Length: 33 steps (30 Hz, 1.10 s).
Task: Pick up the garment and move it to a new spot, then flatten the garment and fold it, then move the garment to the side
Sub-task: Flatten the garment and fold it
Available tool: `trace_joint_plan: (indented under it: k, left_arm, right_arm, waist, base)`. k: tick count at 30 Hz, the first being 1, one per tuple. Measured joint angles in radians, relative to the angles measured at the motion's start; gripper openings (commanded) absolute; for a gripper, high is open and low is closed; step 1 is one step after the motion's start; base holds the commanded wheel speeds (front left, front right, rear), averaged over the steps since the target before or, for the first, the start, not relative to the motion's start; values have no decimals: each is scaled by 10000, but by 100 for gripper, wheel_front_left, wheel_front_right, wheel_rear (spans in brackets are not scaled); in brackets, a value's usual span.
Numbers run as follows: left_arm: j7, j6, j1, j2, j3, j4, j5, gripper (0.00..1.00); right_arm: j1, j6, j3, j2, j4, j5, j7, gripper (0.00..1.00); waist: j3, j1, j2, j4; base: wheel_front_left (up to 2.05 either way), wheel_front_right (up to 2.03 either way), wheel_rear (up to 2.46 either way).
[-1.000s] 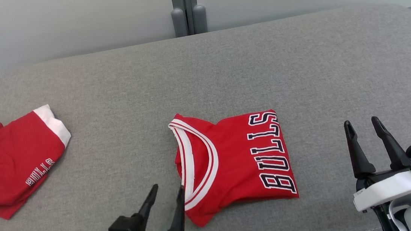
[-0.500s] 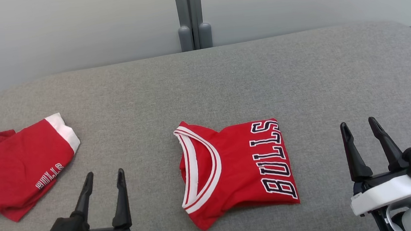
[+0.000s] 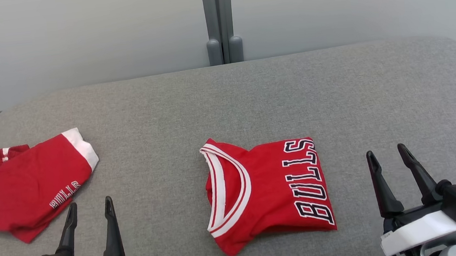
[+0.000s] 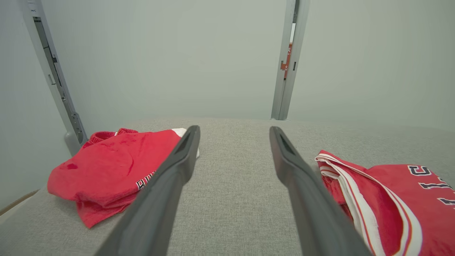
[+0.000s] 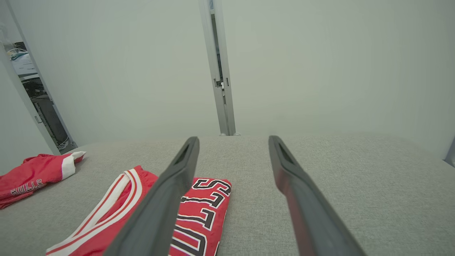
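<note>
The left gripper (image 3: pixel 90 202) has its two dark fingers spread wide with nothing between them. It hovers at the near left over bare fabric, in the gap between the two red pieces and touching neither. The right gripper (image 3: pixel 385 150) is just as wide apart and just as empty, at the near right, well clear of the cloth. Both point toward the far wall, a neutral pose that leaves the work in plain sight of the head camera.

Between them, near the middle of the grey cushion (image 3: pixel 333 92), lies the jersey (image 3: pixel 267 191). It is folded into a compact, roughly square packet. The white-trimmed neckline curves along its left side and the BULLS lettering runs down its right edge. It lies flat with fairly tidy edges, which suggests the flattening and folding are done and only the shift to the side is left.

At the far left sits the other red garment (image 3: pixel 32 184), loosely bundled with a white band and small BULLS lettering; it looks like something already set aside. That probably marks the side the jersey is meant for. The left gripper is the nearer one to the neckline edge, though a single pinch could pull the folds open.
</note>
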Motion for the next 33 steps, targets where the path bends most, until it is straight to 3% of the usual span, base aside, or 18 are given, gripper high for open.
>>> trace_joint_plan:
  k: [22, 33]
  left_arm:
    - [0, -180, 179, -142, -178, 36, 240, 100]
    - [575, -178, 101, 8, -426, 17, 290, 100]
  right_arm:
    - [622, 0, -111, 562, -222, -644, 232, 100]
    - [603, 0, -222, 637, -311, -928, 616, 100]
  waist:
    - [-132, 0, 0, 354]
    - [-166, 0, 0, 424]
  base:
    - [0, 0, 0]
    - [0, 0, 0]
